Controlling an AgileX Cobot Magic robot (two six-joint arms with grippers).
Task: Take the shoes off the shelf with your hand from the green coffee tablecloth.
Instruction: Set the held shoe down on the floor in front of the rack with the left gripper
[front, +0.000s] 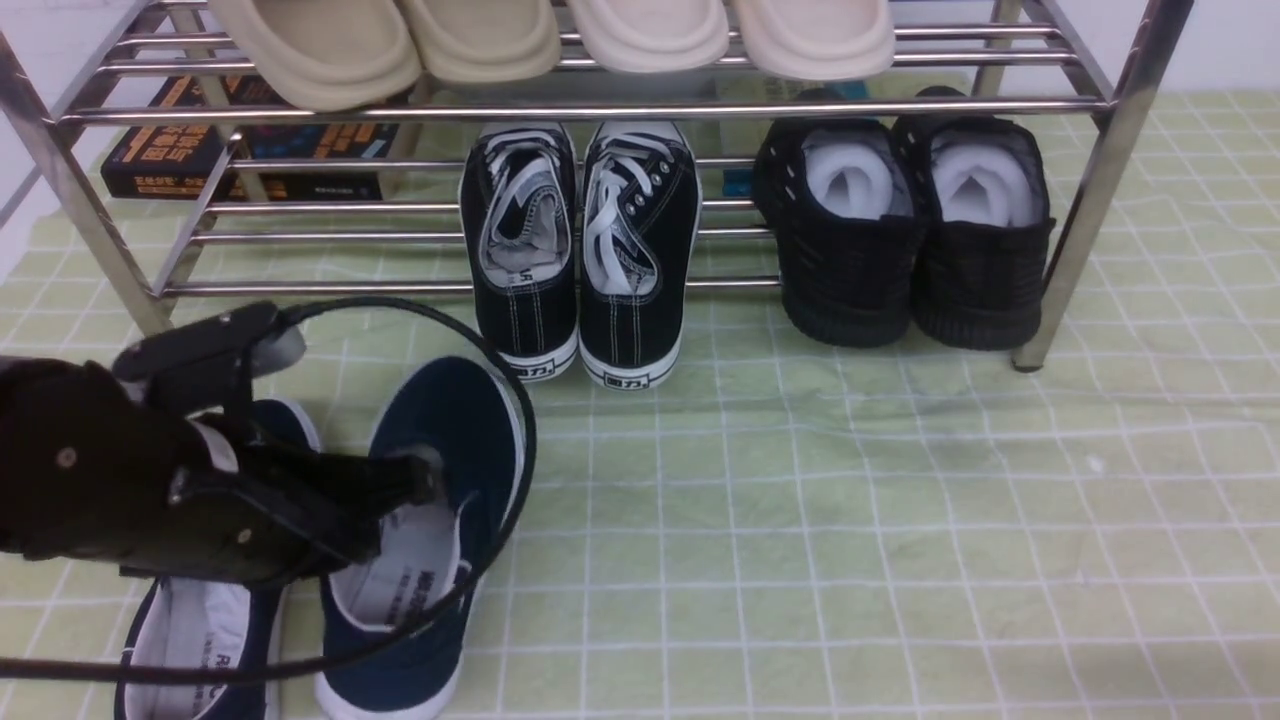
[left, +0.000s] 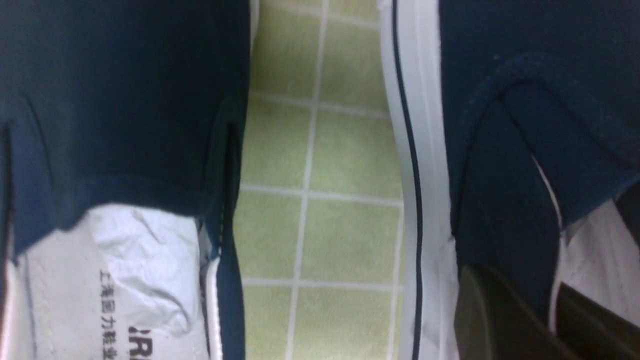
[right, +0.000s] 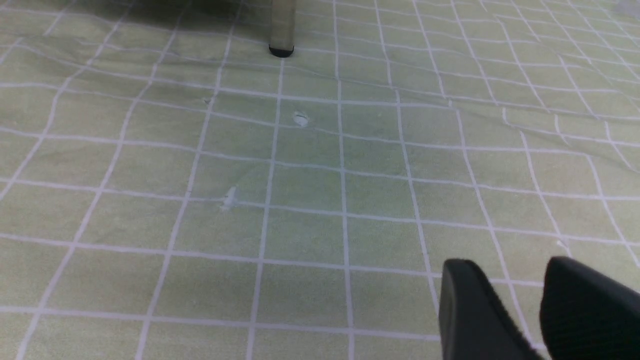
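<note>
The two navy-blue slip-on shoes lie on the green grid tablecloth (front: 850, 520) at the front left, in front of the chrome shelf (front: 600, 108). My left gripper (front: 425, 480) is shut on the side wall of the right-hand shoe (front: 450, 420), at its opening. The other shoe (front: 200, 640) lies beside it, partly hidden by the gripper body. In the left wrist view, one finger (left: 490, 315) is outside that shoe (left: 525, 150) and one inside. The other shoe (left: 115, 100) lies across a strip of cloth. My right gripper (right: 520, 280) hovers over bare cloth, jaws slightly apart and empty.
Black lace-up sneakers (front: 580, 250) and black knit shoes (front: 900, 230) rest on the lower tier. Beige slippers (front: 500, 40) lie on the upper tier. A dark book (front: 200, 150) lies behind the shelf at left. A shelf leg (right: 281, 30) stands ahead of my right gripper.
</note>
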